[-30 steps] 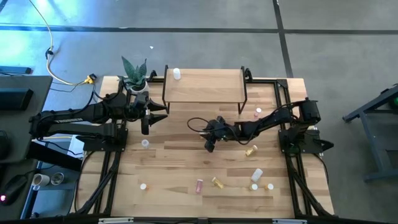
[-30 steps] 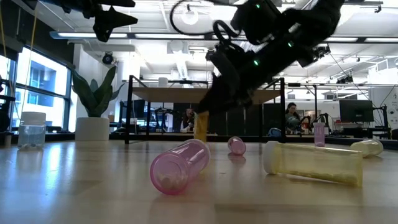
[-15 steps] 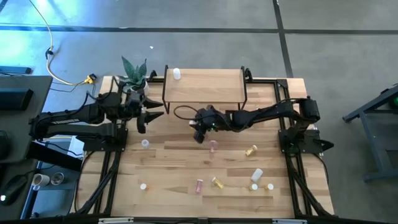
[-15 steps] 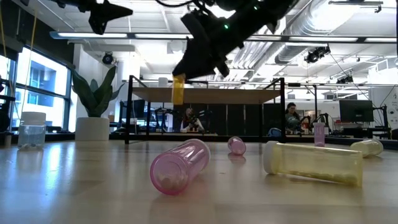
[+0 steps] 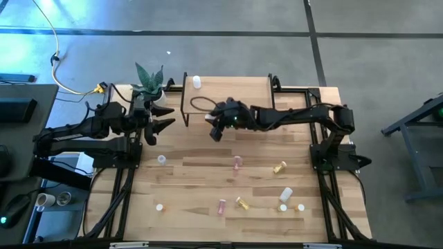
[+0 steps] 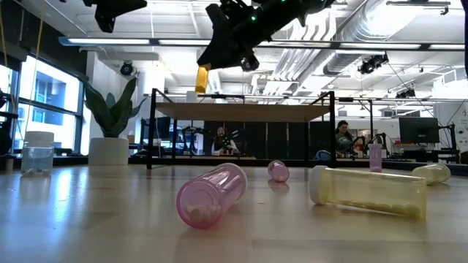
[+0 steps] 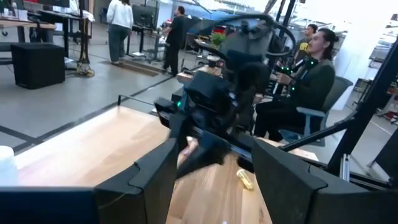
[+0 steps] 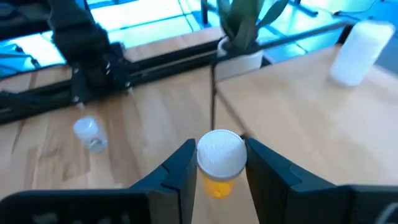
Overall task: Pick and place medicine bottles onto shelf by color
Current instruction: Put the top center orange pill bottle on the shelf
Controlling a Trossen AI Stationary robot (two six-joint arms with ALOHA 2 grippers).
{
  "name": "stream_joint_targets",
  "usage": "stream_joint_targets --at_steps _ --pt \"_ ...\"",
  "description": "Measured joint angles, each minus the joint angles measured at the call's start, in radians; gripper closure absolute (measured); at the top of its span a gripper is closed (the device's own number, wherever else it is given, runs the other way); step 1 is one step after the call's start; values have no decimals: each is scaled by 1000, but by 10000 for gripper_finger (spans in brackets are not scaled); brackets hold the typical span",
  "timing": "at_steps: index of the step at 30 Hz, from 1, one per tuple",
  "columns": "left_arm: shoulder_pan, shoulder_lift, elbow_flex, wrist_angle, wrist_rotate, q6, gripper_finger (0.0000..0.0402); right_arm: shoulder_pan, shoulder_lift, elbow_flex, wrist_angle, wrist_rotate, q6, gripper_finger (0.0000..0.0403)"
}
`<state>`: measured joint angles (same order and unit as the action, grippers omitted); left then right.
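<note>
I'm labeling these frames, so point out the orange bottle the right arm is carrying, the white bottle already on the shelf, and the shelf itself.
orange bottle (image 8: 219, 160), right wrist view, on its white cap
white bottle (image 5: 197, 83), high view, on its top
shelf (image 5: 239, 93), high view, on a bare part of the board

Light matt wood shelf (image 5: 228, 93) on black metal legs, translucent glossy plastic bottles (image 6: 210, 194)

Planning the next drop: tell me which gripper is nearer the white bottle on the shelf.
Right. The right gripper, holding an orange bottle, hangs just in front of the shelf's left part, near the white bottle. The left gripper is off the shelf's left end, by the plant.
</note>
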<state>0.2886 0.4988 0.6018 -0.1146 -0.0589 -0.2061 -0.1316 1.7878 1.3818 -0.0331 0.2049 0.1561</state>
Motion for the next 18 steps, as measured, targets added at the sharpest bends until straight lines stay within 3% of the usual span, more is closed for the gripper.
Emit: stream_joint_targets --at_steps 7,18 --pt "0 -10 0 0 -17 1 204 -74 0 87 -73 -15 -28 297" --pt "0 -9 0 -1 -137 15 204 -196 0 261 -165 -15 -205 297"
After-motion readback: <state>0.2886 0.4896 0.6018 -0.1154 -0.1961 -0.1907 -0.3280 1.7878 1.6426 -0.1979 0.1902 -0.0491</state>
